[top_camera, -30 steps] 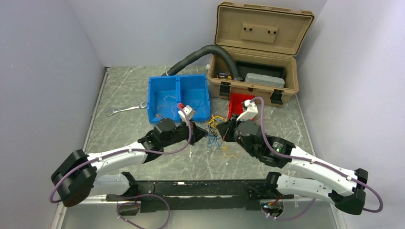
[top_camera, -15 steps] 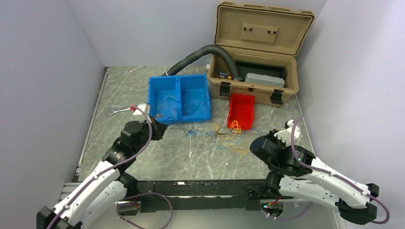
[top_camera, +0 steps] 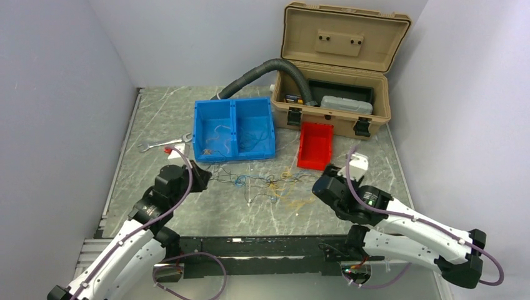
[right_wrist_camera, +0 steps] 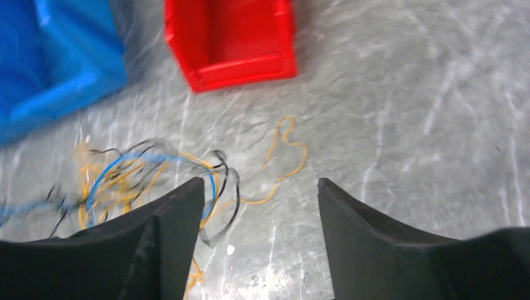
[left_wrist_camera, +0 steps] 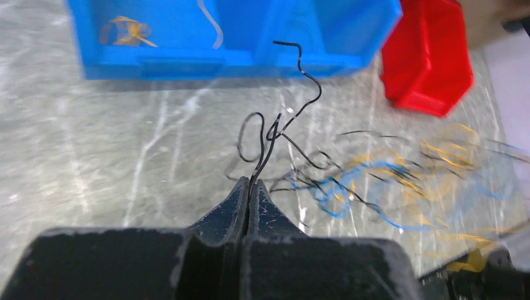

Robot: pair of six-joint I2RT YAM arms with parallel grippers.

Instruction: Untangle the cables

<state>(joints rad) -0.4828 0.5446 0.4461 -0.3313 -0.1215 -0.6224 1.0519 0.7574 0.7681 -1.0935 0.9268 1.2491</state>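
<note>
The cables (top_camera: 269,182) lie as a loose tangle of black, blue and yellow strands on the worktop (top_camera: 262,215). They sit just near of the blue bin (top_camera: 234,156) and the red bin (top_camera: 314,147), between the two arms.

The left hand (top_camera: 199,178) sits at the left end of the tangle, near the blue bin's near-left corner. In the left wrist view the left hand (left_wrist_camera: 249,187) is closed tight on a black cable (left_wrist_camera: 275,134). This strand rises from the pinched fingertips, loops once and curls on towards the blue bin's near wall (left_wrist_camera: 225,62). To its right the blue and yellow strands spread over the worktop towards the red bin (left_wrist_camera: 428,62).

The right hand (top_camera: 322,183) is at the right end of the tangle, near of the red bin. In the right wrist view the right hand (right_wrist_camera: 259,187) is wide open and grips nothing. The bulk of the tangle (right_wrist_camera: 137,175) lies by its left finger (right_wrist_camera: 169,225). A single yellow cable (right_wrist_camera: 287,147) curls on the worktop just beyond the gap.

A few more thin strands lie in both compartments of the blue bin; a yellow one (left_wrist_camera: 128,28) shows in the left compartment. Far right stands an open toolbox (top_camera: 337,69), with a grey hose (top_camera: 262,69) arching into it. A wrench (top_camera: 165,144) lies left of the blue bin.
</note>
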